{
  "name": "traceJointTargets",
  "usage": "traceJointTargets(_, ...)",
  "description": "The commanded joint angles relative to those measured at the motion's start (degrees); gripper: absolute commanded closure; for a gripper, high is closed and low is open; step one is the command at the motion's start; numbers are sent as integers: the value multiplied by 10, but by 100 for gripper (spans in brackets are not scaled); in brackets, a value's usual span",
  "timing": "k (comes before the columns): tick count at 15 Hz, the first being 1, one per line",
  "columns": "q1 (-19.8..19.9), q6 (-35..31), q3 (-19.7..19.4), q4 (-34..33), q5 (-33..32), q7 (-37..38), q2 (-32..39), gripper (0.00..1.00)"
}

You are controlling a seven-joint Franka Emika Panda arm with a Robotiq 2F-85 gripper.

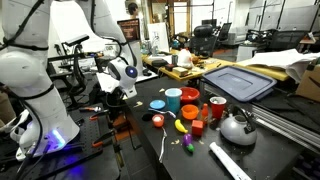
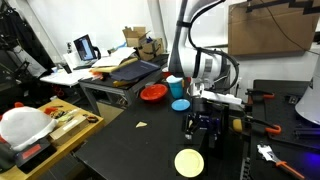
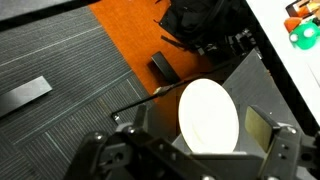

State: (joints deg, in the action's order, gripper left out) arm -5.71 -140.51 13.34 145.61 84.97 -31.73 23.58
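Note:
My gripper point(image 3: 200, 140) is open and holds nothing. Its two fingers stand wide apart in the wrist view. Below and between them lies a round pale yellow plate point(image 3: 208, 118) on the black table point(image 3: 262, 95), near the table's edge. In an exterior view the gripper point(image 2: 203, 128) hangs a little above the table, just behind the same plate point(image 2: 189, 162), and does not touch it. In an exterior view the gripper point(image 1: 115, 88) shows at the table's left edge; the plate is hidden there.
Farther along the table stand a red bowl point(image 2: 153, 93), a blue cup point(image 2: 175, 88), a blue plate point(image 2: 180, 104), and a metal kettle point(image 1: 237, 127), a red cup point(image 1: 217, 108) and small toys. Orange floor point(image 3: 120, 60) and grey carpet lie beyond the edge.

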Motion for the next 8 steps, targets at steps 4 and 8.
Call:
traceJointTargets(4,-43,13,-30,-3,125,-144,31,0)
traceJointTargets(8,-57,46,-53,-20,187,-242,72,0)
